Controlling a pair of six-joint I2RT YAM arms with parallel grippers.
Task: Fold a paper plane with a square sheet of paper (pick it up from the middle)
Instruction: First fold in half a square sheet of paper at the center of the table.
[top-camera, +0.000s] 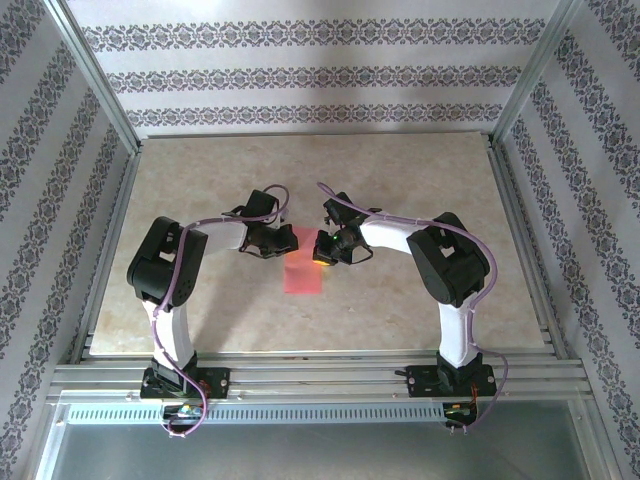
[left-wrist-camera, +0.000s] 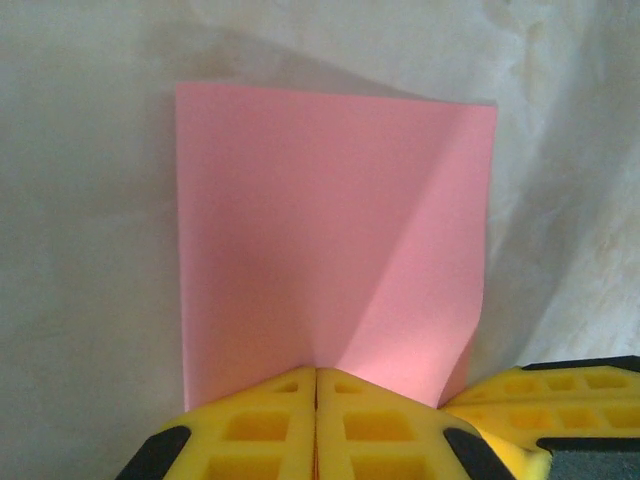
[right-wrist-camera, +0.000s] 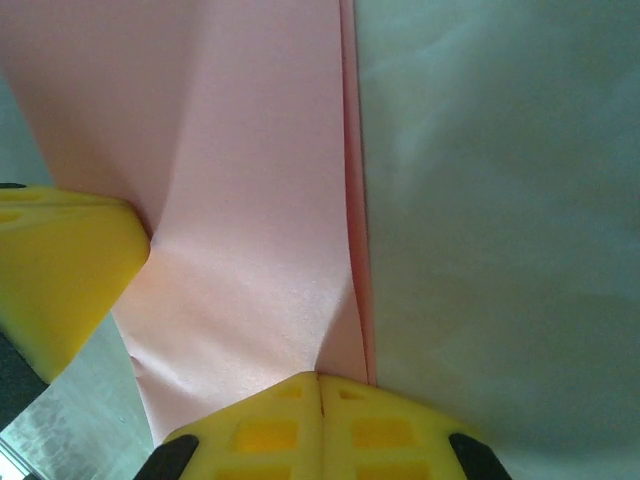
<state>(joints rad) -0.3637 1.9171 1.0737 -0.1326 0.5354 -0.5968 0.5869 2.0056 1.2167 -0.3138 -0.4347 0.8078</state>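
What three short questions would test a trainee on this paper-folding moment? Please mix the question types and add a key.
1. True or false: the left gripper stands wide open above the thin salmon-pink paper sheet.
2. On the beige marbled table, seen from above, the sheet lies: A) between the two grippers; B) at the far left corner; C) hanging off the near edge.
3. How many grippers are pinching the sheet, counting the right gripper?
Key: 1 false; 2 A; 3 two.
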